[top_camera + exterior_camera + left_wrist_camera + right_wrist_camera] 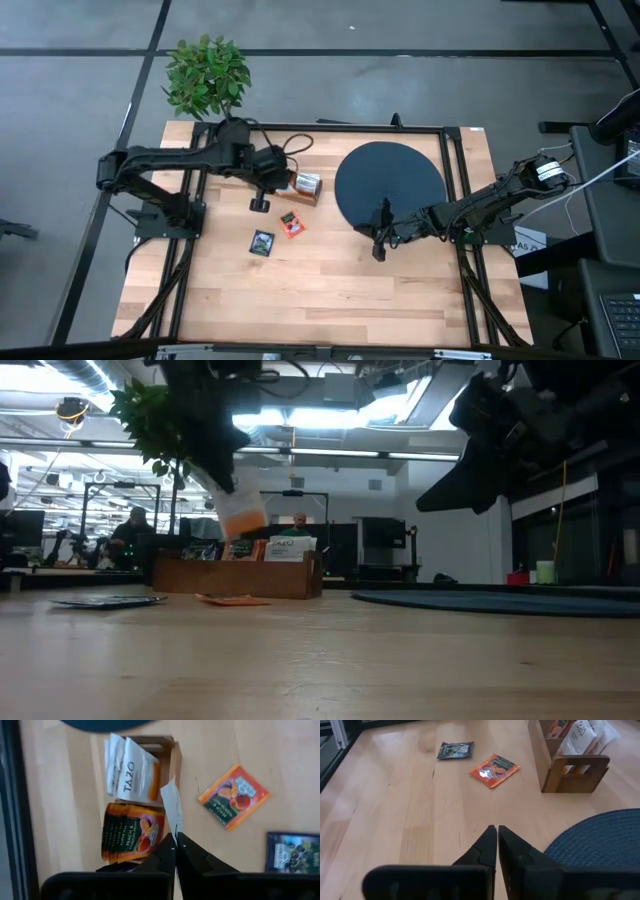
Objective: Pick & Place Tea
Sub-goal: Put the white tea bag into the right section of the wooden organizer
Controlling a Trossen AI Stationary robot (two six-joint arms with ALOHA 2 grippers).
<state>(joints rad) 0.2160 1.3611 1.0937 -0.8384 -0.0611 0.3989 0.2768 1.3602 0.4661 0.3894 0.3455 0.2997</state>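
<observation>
A white-and-orange tea sachet point(171, 806) hangs edge-on in the left pincer point(175, 848), fingers pinching its upper edge, just above the near end of the wooden tray point(167, 747). In the low view the same sachet point(241, 515) dangles above the tray point(236, 576). Inside the tray: white sachets point(131, 774) in one compartment, peach/red-orange ones point(134, 832) in the next. Two more lie loose on the surface, near side of the tray: a red-orange sachet point(291, 224) and, just left & nearer, a dark sachet w/ green point(262, 242); the two are close but apart.

Left arm reaches in from the left edge, elbow bent, wrist over the tray's left end. Right arm comes from the right edge, stretched low across; right pincer point(496, 840) is pressed together, holding nothing, hovering at the near rim of the black round disc point(389, 184).

Surface point(330, 290) is light wood planks in a black frame. A potted plant point(207, 76) stands at the far left corner. Behind: open workshop w/ ceiling lights, desks, and a person point(133, 530) seated far left.
</observation>
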